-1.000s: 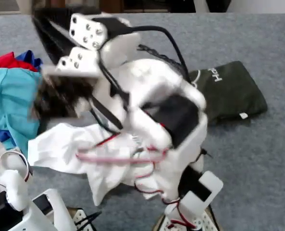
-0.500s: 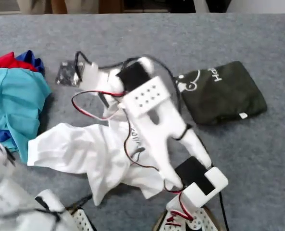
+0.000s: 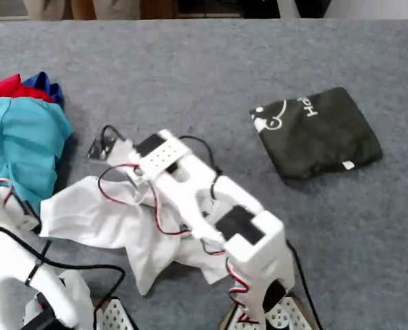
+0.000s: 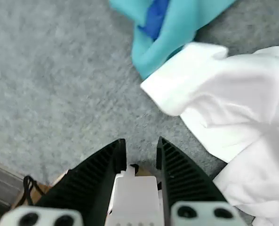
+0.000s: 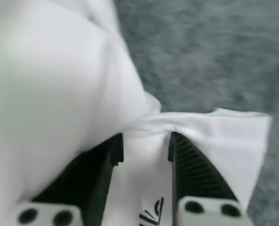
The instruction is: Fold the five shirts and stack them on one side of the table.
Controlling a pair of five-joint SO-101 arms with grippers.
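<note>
White shirt (image 5: 59, 75) beneath right fingers (image 5: 96, 179)

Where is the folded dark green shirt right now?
In the high view, the dark green shirt lies folded on the right side of the grey table, alone, well clear of the crumpled white shirt near the middle front.

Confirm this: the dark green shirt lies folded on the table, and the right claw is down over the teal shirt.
Wrong in one respect. The right claw is over the white shirt, not the teal shirt; the right wrist view shows white cloth between its open jaws. The dark green shirt does lie folded on the table.
</note>
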